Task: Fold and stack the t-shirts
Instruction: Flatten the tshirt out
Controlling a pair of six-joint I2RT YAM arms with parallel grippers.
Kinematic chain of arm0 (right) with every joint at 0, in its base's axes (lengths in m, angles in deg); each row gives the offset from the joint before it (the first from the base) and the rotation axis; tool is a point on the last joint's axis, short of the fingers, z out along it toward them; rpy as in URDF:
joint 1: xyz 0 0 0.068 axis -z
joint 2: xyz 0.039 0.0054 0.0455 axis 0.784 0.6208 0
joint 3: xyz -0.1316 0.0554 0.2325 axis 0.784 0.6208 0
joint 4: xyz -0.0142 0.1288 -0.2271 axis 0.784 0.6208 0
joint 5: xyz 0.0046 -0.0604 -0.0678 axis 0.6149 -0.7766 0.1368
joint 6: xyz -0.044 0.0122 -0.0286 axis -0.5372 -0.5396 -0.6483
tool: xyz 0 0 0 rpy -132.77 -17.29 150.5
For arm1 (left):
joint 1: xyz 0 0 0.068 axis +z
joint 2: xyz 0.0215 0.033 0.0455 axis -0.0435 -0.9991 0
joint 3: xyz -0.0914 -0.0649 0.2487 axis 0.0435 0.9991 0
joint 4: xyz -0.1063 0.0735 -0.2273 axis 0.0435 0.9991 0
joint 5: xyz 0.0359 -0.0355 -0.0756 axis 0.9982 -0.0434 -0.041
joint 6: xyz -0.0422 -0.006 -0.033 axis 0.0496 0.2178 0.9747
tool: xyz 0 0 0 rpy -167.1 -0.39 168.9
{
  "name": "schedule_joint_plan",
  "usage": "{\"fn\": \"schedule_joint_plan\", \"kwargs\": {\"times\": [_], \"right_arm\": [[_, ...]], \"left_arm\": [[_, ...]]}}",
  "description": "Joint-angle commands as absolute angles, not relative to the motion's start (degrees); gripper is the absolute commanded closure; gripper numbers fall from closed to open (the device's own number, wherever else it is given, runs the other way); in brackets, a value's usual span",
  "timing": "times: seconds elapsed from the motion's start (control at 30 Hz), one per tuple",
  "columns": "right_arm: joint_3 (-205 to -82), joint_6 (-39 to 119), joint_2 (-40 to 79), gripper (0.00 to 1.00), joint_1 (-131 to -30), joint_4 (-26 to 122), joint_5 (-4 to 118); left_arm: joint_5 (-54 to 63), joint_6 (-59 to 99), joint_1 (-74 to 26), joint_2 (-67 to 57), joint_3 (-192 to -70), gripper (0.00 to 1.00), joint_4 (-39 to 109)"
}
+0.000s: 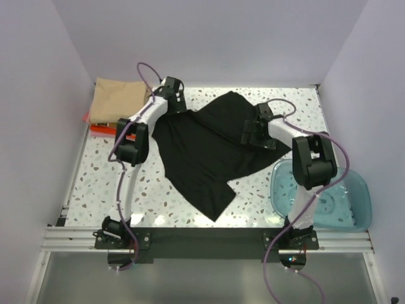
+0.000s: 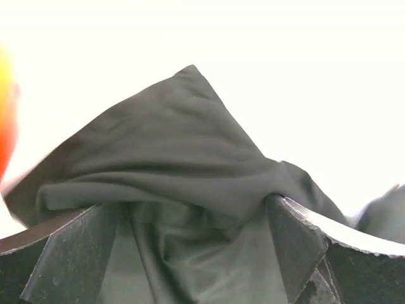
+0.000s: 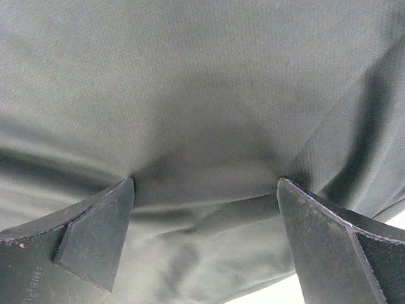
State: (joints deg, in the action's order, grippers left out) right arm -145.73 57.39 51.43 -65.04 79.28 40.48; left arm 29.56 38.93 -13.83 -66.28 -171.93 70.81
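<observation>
from above, you have the black t-shirt spread loose and rumpled across the middle of the speckled desk, its lowest point reaching almost to the metal rail at the near edge. the left end effector sits at the shirt's far left edge and the right end effector is over its right side, both low on the cloth. the tan-beige t-shirt lies folded in the far left corner, on top of the red-orange t-shirt, of which only a thin strip shows at the left. the teal bowl sits at the near right corner, just beside the right arm's base. bare desk shows on the near left, between the left arm and the wall, and in a strip along the far right; walls close in on the left, back and right. in the left wrist view, your fingers stand wide apart with black cloth bunched up in a peak between them; the cloth touches both inner faces, but the jaws are spread, not pinching. behind it everything is washed out white except an orange-red patch at the left edge. in the right wrist view, the fingers are also spread wide, tips pressed onto smooth black cloth that fills nearly the whole frame, with a shallow crease running between them. a few faint marks on the left-hand finger are too small to read.
</observation>
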Motion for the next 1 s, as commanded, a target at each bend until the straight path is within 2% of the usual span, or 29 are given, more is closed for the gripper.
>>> {"fn": "schedule_joint_plan", "kwargs": {"times": [0.0, 0.03, 0.07, 0.2, 0.37, 0.6, 0.7, 0.8, 0.97], "right_arm": [[-134.4, 65.5, 47.0, 0.01, -65.4, 78.7, 44.1], [-132.7, 66.5, 44.8, 0.01, -65.9, 77.8, 46.0], [-131.3, 66.5, 43.9, 0.01, -66.4, 77.4, 46.0], [-126.7, 68.1, 40.2, 0.01, -69.6, 77.3, 46.2], [-131.3, 67.6, 36.8, 0.01, -70.1, 80.8, 43.2], [-152.3, 61.4, 38.8, 0.01, -69.4, 85.6, 38.0], [-161.1, 59.4, 44.5, 0.01, -69.2, 85.5, 37.2], [-171.7, 57.3, 53.2, 0.01, -68.9, 88.3, 37.7], [-186.6, 54.5, 66.7, 0.01, -67.6, 87.3, 41.2]], "left_arm": [[22.7, 32.7, -13.3, -83.3, -188.7, 0.0, 74.5], [22.1, 31.9, -12.9, -85.5, -196.2, 0.0, 73.9], [21.4, 31.7, -12.5, -86.9, -198.2, 0.0, 72.4], [17.1, 32.7, -10.2, -84.5, -192.1, 0.0, 59.0], [11.7, 33.3, -9.5, -83.5, -194.6, 0.0, 57.6], [12.6, 32.2, -9.7, -67.8, -186.7, 0.0, 55.6], [14.2, 31.8, -10.9, -59.8, -180.3, 0.0, 56.3], [14.4, 32.1, -11.5, -52.0, -166.7, 0.0, 54.9], [11.0, 35.5, -11.7, -46.1, -153.9, 0.0, 52.0]]}}
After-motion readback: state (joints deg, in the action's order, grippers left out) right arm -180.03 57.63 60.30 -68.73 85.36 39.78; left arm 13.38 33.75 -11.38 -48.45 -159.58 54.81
